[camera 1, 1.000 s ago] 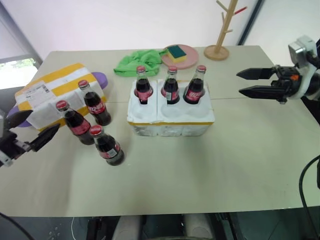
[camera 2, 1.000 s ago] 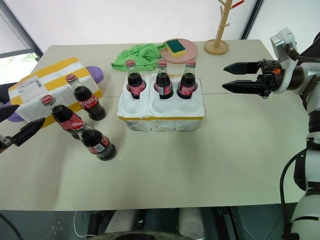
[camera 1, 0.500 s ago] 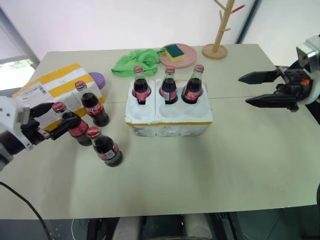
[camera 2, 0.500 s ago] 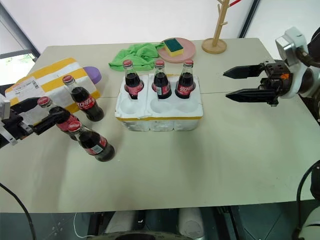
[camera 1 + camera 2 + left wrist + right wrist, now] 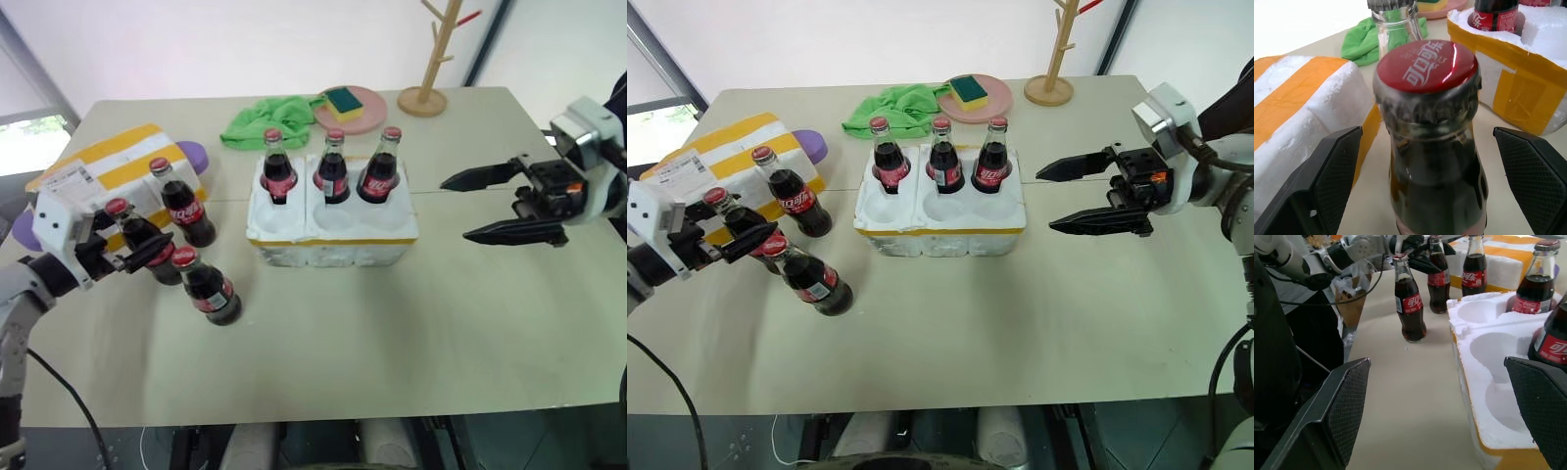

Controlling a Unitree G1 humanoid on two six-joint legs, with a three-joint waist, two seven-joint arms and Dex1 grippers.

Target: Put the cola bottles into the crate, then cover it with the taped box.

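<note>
The crate [image 5: 333, 235] sits mid-table with three cola bottles [image 5: 333, 168] upright in its back wells; the front wells are bare. Three more cola bottles [image 5: 208, 286] stand loose to its left, in front of the taped box [image 5: 108, 171]. My left gripper [image 5: 137, 237] is open, level, with a finger on each side of the neck of the leftmost loose bottle [image 5: 1427, 73]; gaps show between the glass and both fingers [image 5: 1327, 181]. My right gripper [image 5: 454, 209] hangs open just right of the crate, pointing at it, holding nothing.
Behind the crate lie a green cloth [image 5: 269, 122] and a pink plate with a sponge [image 5: 350, 106]; a wooden stand [image 5: 431, 59] rises at the back right. A purple object [image 5: 196, 154] peeks from behind the taped box. Bare tabletop stretches across the front and right.
My left gripper has come in from the left edge and now straddles the leftmost bottle's neck. My right gripper has moved left, closer to the crate.
</note>
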